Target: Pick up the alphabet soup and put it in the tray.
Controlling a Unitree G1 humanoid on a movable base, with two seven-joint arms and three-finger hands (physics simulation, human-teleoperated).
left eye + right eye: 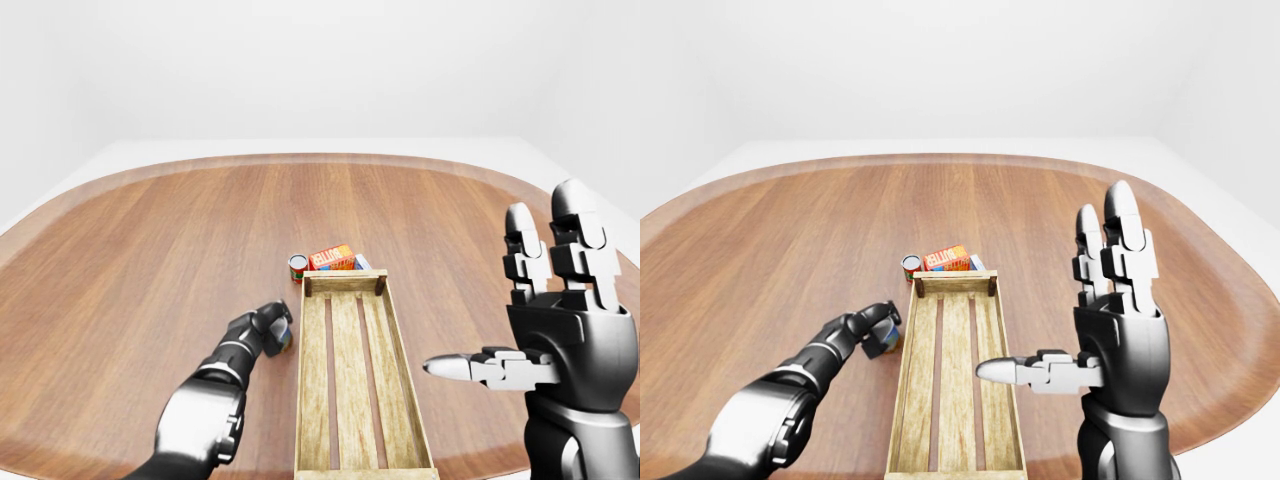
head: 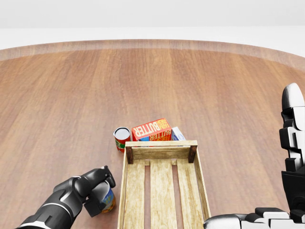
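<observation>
Here — left hand [image 2: 97, 188] around alphabet soup [image 2: 107, 200].

We are looking at a bare simulated test room, not a lived-in place: plain white walls [image 1: 300, 60] and a pale floor [image 1: 730, 160] are surrounding one big rounded wooden table [image 1: 150, 240]. Near its middle a slatted wooden tray [image 2: 162, 191], a butter box [image 2: 151, 130] and a small can [image 2: 121, 138] are sitting together.

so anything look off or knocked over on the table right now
Nothing stands out. The red can and the can under the left hand stand upright, the butter box lies beside the tray, and the tray sits square and empty. No spills.
</observation>
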